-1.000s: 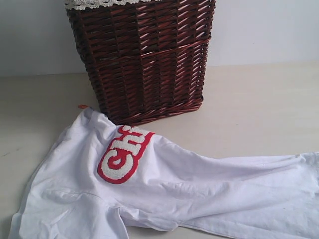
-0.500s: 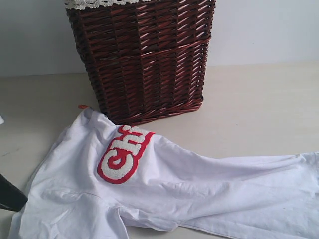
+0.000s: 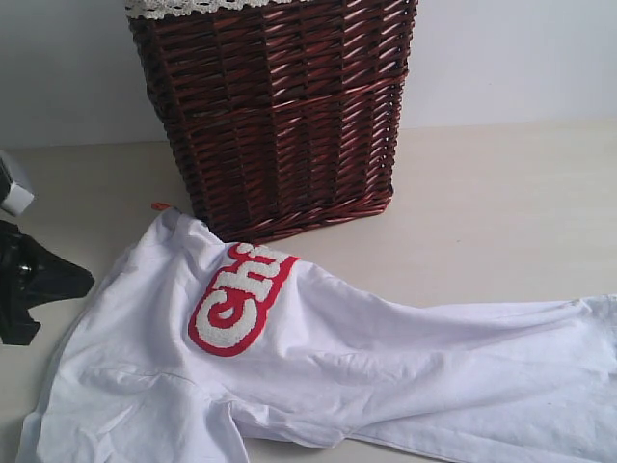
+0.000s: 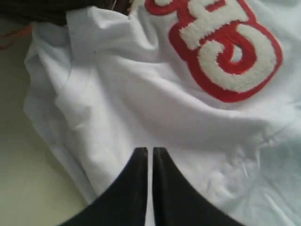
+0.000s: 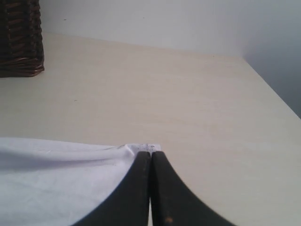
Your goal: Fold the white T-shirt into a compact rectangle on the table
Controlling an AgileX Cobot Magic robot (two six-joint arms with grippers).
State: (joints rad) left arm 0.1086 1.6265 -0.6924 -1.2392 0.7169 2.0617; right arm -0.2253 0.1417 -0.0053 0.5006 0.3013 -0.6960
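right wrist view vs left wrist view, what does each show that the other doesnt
Only the right wrist view shows the right gripper, shut near a corner of the shirt, plus bare table running to the wall and the basket's weave.

Only the left wrist view shows the left gripper, shut above the cloth with nothing visibly pinched, the red patch with white letters, and an orange tag.

Both show white shirt fabric, pale tabletop and closed black jaws.

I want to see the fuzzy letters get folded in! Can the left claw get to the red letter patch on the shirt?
Probably yes. The left claw hangs shut over the white T-shirt, and only bare cloth lies between it and the red letter patch. The basket stands behind the shirt, out of the way.
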